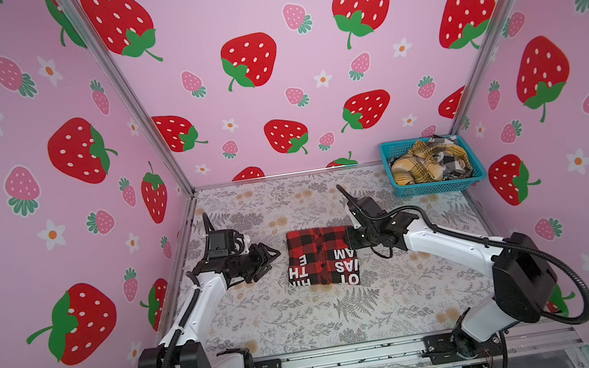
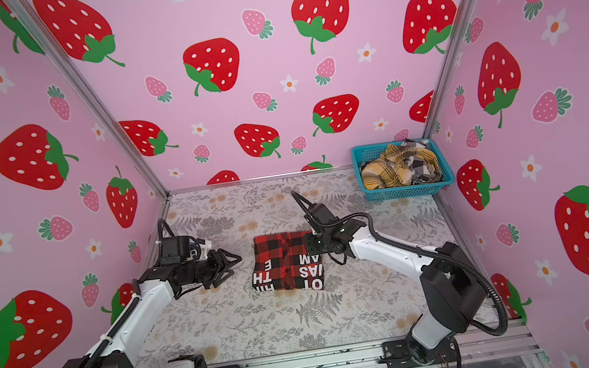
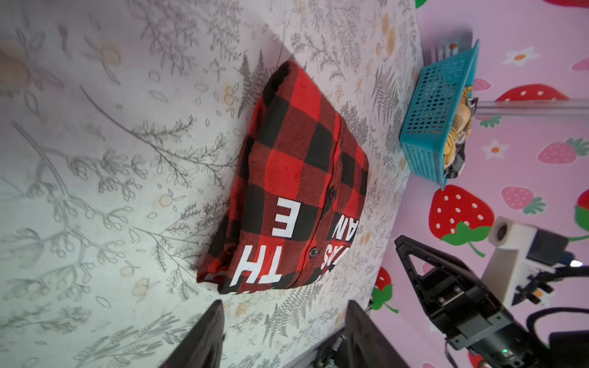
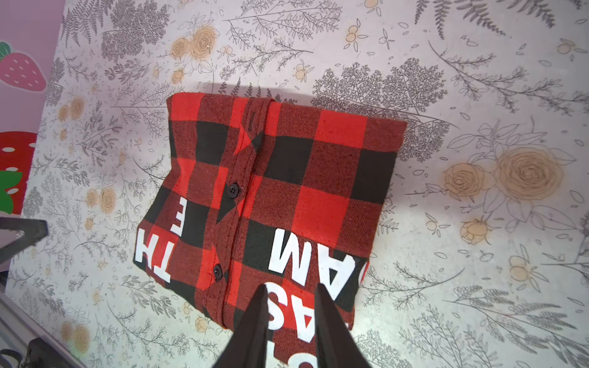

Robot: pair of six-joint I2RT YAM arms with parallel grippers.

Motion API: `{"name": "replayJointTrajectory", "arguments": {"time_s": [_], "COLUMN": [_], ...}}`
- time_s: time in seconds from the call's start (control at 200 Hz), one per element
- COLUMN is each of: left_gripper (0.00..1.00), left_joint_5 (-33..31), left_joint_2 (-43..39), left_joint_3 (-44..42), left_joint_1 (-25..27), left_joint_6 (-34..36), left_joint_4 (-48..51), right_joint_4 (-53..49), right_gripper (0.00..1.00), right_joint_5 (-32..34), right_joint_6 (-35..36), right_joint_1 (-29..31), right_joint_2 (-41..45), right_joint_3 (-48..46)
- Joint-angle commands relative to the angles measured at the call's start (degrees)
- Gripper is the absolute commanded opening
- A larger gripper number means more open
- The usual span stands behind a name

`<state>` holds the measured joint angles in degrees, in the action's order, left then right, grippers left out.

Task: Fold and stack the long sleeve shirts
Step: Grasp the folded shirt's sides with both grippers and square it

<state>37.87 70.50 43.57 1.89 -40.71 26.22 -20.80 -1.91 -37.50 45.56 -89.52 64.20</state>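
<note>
The red-and-black shirt (image 4: 287, 178) looks soft and floppy, so pinch its thick folded edge; left gripper (image 3: 285, 306) is half open and right gripper (image 4: 290, 286) slightly open, both empty.

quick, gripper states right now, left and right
left gripper: open, empty, beside the folded red-and-black plaid shirt.
right gripper: slightly open over that shirt, nothing pinched.
</note>
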Motion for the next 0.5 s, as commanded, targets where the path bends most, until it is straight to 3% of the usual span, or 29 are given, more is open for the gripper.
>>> {"name": "replayJointTrajectory", "arguments": {"time_s": [0.0, 0.16, 0.355, 0.495], "left_gripper": [0.45, 0.27, 0.16, 0.13], "left_joint_5": [1.3, -0.4, -3.0, -2.5], "left_joint_2": [2.5, 6.3, 13.4, 18.4], "left_joint_3": [-0.6, -1.8, -1.1, -1.9], "left_joint_1": [5.1, 10.1, 9.8, 10.0], "left_joint_6": [-2.1, -4.9, -4.7, -6.8], "left_joint_4": [-2.9, -7.6, -8.7, -12.0], "right_joint_4": [2.7, 5.2, 5.9, 7.1], "right_gripper": [0.27, 0.25, 0.22, 0.21], "right_joint_5": [-2.5, -4.4, -3.8, -3.7], "right_joint_6": [-0.5, -0.8, -1.4, -1.8], "right_joint_1": [-0.9, -1.9, -3.0, -3.3], "right_joint_2": [-2.9, -6.8, -10.4, -11.7], "right_joint_3": [-0.3, 0.7, -1.4, -3.9]}}
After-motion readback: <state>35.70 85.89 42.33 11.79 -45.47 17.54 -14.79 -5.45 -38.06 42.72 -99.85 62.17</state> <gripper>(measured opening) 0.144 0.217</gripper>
